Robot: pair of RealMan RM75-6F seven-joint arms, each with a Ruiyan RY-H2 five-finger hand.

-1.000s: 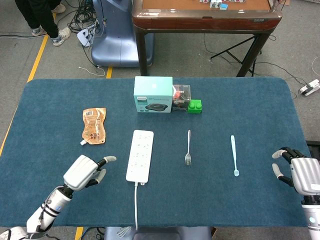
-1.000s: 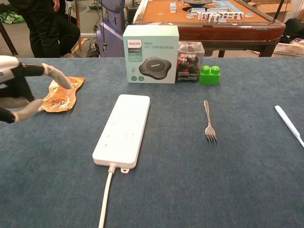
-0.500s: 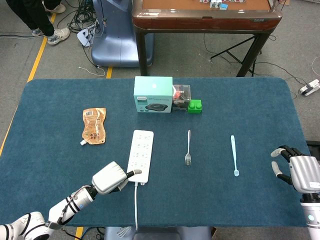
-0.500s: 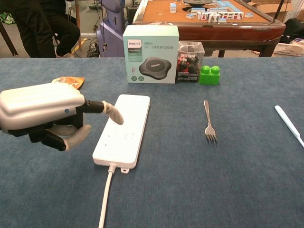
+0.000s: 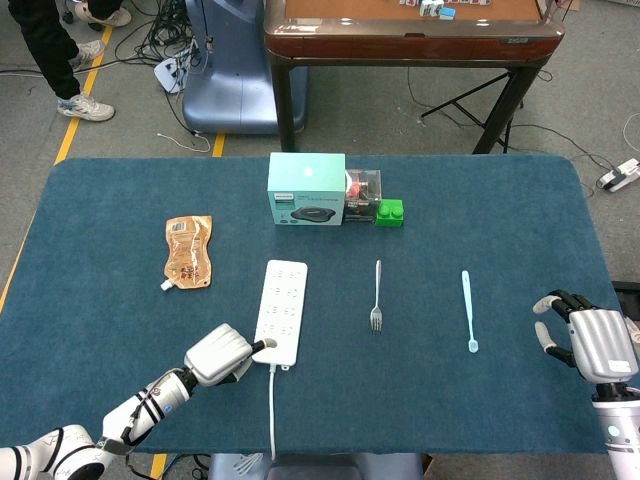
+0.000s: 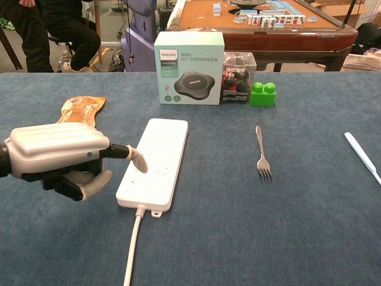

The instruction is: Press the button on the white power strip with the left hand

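Observation:
The white power strip (image 5: 281, 305) lies lengthwise on the blue table, its cable (image 5: 272, 410) running toward the front edge. In the chest view the strip (image 6: 158, 158) shows its faint button ring near the cable end. My left hand (image 5: 218, 355) sits at the strip's near left corner, most fingers curled in and one finger stretched out. That fingertip (image 6: 139, 162) hovers above the strip's top just left of the ring. The left hand (image 6: 56, 158) holds nothing. My right hand (image 5: 585, 340) hovers at the table's right edge, fingers apart and empty.
A teal box (image 5: 306, 188), a clear box and a green brick (image 5: 389, 212) stand behind the strip. A fork (image 5: 377, 297) and a light blue toothbrush (image 5: 468, 310) lie to the right. An orange pouch (image 5: 188, 250) lies to the left.
My left hand swept in from the left to the strip's near end, and its outstretched finger came down to just above the strip. The right hand shifted slightly.

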